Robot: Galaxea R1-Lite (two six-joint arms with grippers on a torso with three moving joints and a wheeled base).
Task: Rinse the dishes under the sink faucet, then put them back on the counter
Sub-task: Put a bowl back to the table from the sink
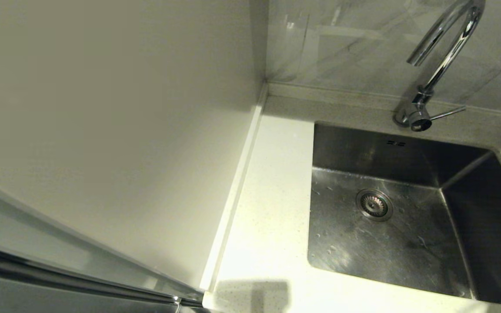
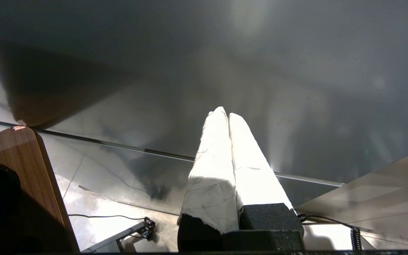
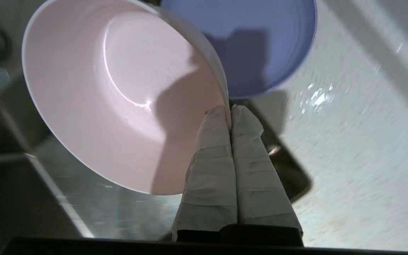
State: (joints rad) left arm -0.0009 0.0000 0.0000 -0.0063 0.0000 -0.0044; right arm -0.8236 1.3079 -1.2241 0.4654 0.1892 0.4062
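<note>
Bowl (image 3: pixel 119 95) is pinched by its rim in our right gripper (image 3: pixel 230 112), tilted over the sink (image 1: pixel 363 234) edge, plate (image 3: pixel 257 42) on the counter (image 3: pixel 349 148) beyond; we guess rinsing is already done, left gripper (image 2: pixel 227 115) parked, fingers pressed together

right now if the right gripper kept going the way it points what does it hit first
Probably the lavender plate: the right gripper, shut on the pink bowl rim, points toward it, though depth is unclear.
</note>
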